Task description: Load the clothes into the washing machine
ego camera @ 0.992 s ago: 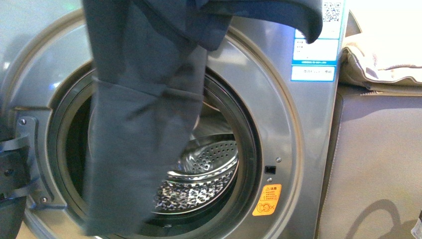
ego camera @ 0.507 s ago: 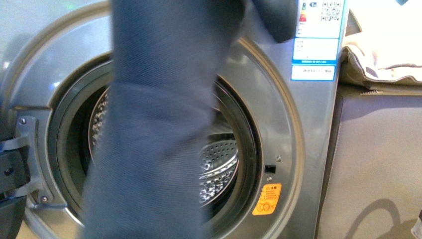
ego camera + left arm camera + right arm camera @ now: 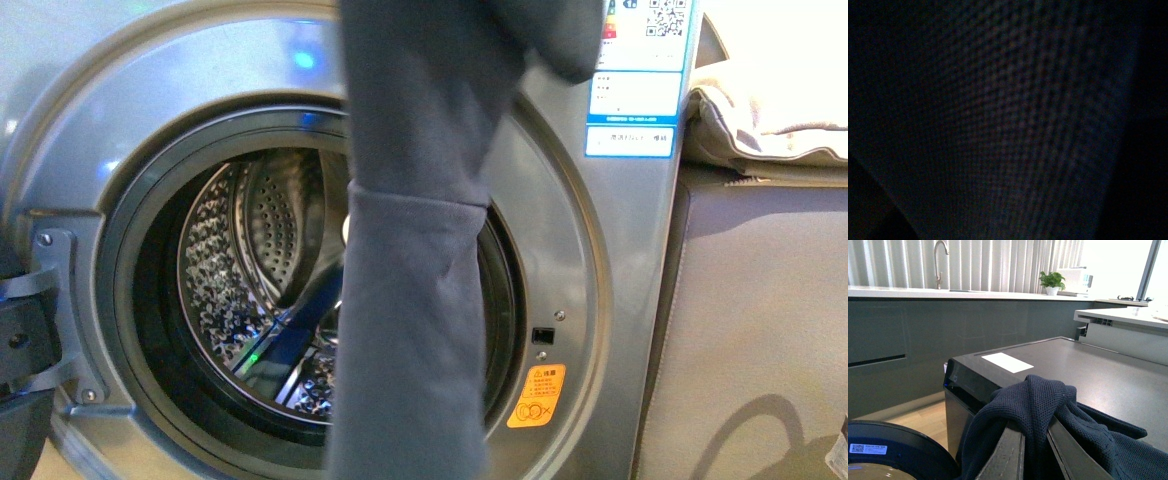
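The clothes, a dark charcoal-navy garment, hang limp from above the frame in front of the right half of the washing machine's round porthole. The perforated steel drum shows open to their left. Neither gripper shows in the front view. In the right wrist view my right gripper is shut on a bunch of the clothes, held above the machine's dark top. The left wrist view is dark and shows the weave of the clothes close up.
A beige folded cloth lies on a grey-brown cabinet right of the washer. The open door's hinge and edge stand at the left. A counter with a tap shows far behind in the right wrist view.
The hanging clothes have swung to the right across the porthole, uncovering the left part of the drum.
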